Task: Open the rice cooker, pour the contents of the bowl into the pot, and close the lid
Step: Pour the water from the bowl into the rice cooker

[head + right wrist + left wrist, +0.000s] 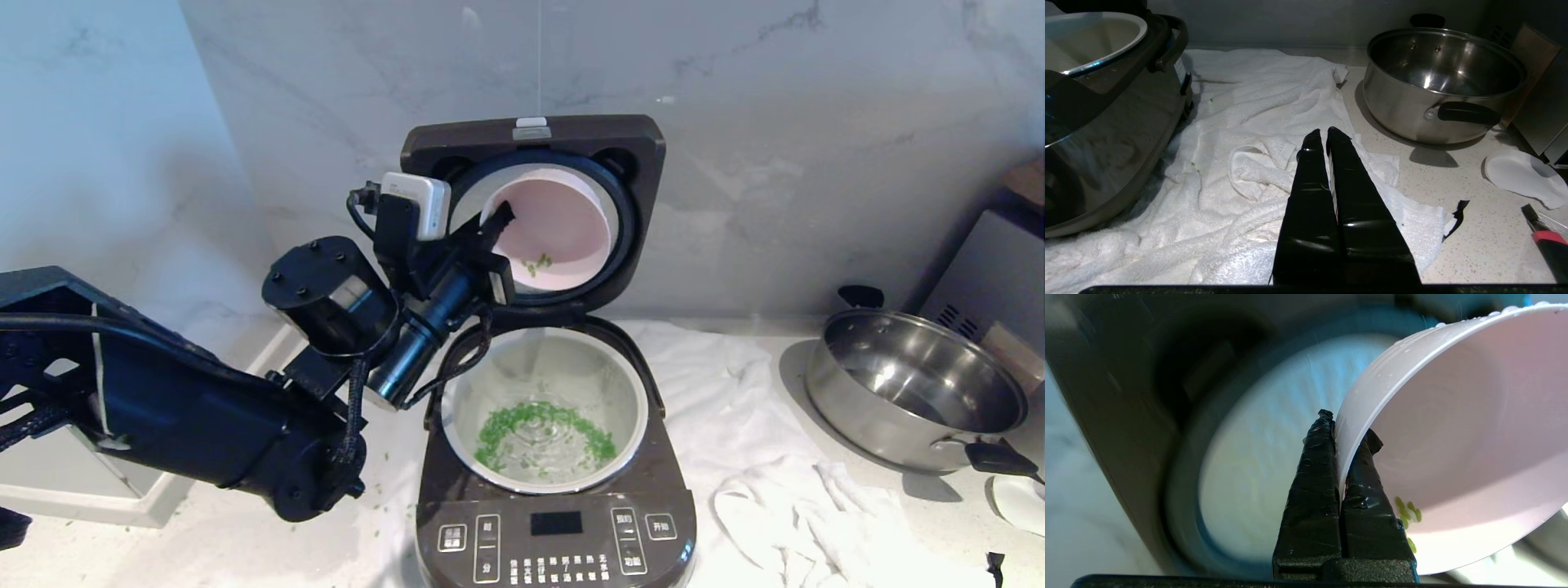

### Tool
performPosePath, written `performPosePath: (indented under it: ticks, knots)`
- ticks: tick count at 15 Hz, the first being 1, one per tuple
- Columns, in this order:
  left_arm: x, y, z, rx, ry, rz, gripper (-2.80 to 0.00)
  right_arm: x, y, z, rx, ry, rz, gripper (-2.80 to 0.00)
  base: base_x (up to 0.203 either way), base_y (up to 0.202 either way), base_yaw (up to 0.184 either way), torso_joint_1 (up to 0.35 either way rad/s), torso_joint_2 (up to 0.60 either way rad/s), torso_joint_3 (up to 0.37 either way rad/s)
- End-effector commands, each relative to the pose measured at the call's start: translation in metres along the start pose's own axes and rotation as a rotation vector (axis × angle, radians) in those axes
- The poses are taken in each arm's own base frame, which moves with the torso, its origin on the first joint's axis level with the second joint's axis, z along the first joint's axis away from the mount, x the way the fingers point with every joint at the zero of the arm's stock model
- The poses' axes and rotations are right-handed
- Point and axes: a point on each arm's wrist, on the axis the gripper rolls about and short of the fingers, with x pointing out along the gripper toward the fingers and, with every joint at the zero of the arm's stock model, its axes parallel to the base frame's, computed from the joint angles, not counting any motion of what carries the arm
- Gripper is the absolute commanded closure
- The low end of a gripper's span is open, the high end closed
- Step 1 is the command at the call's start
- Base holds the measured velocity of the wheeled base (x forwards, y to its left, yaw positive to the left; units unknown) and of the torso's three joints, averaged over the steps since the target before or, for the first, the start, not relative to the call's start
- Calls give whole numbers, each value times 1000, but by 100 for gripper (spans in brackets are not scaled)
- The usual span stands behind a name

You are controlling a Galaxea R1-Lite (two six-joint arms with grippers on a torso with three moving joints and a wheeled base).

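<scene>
The rice cooker (555, 523) stands with its lid (531, 135) raised upright against the wall. Its pale pot (545, 483) holds a ring of the green contents (506, 420). My left gripper (500, 224) is shut on the rim of the pink bowl (563, 220), which hangs tipped on its side above the pot, in front of the lid's underside. A few green bits (539, 263) cling inside it. In the left wrist view the gripper (1347, 428) pinches the bowl (1453, 437) wall, with green bits (1406, 512) near the fingers. My right gripper (1325, 132) is parked, shut and empty, above a towel (1229, 163).
A shiny steel pan (914, 392) with black handles stands to the right of the cooker. A crumpled white towel (735, 425) lies under and beside the cooker. The marble wall rises close behind. A white sheet (1519, 175) and a red-and-black tool (1547, 241) lie at the right.
</scene>
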Motion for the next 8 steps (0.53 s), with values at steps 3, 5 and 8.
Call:
performPosePath:
  ticks: [3, 5, 8]
  knots:
    - [-26, 10, 35, -65, 179, -16, 0, 0, 0, 0, -1, 1, 1, 0, 0, 0, 0, 0, 0, 0]
    - [-38, 17, 45, -113, 318, 0, 0, 0, 0, 0, 0, 1, 1, 0, 0, 0, 0, 0, 0, 0]
    - [-61, 24, 69, -173, 417, -2, 0, 0, 0, 0, -1, 1, 1, 0, 0, 0, 0, 0, 0, 0]
